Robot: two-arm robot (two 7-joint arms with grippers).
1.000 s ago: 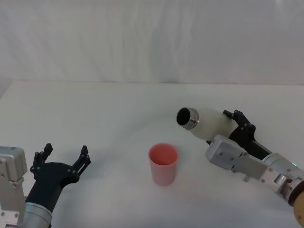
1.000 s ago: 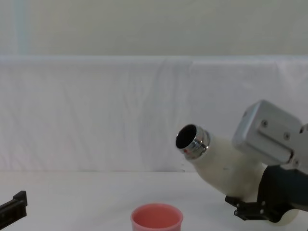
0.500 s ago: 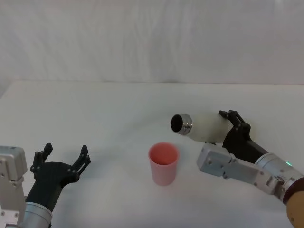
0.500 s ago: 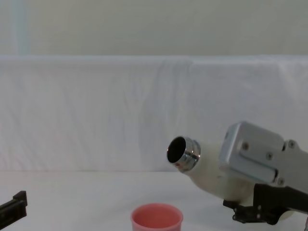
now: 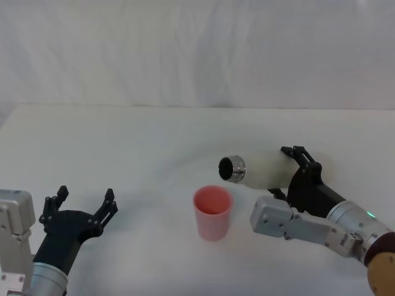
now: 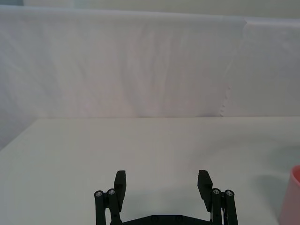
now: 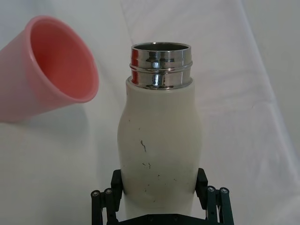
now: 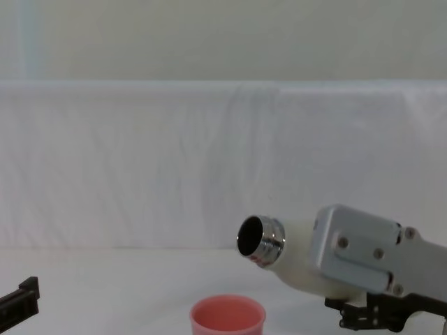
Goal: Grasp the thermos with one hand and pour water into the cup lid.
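1 thermos [image 5: 265, 170], 1 cup lid [image 5: 213, 213], 2 grippers.
Right gripper [image 5: 295, 172] clamps thermos mid-right, tilted above cup lid; left gripper [image 5: 83, 206], lower left, gapes.

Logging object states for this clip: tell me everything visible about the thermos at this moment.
The thermos is a cream-white bottle with rounded shoulders, a shiny threaded steel neck, an open dark mouth without a cap, and small dark scuffs on its body. The right tool clamps its lower body and holds it in the air, tipped nearly horizontal, mouth toward the robot's left. The mouth sits just above and to the right of the cup lid, apart from it. No water can be seen leaving it.
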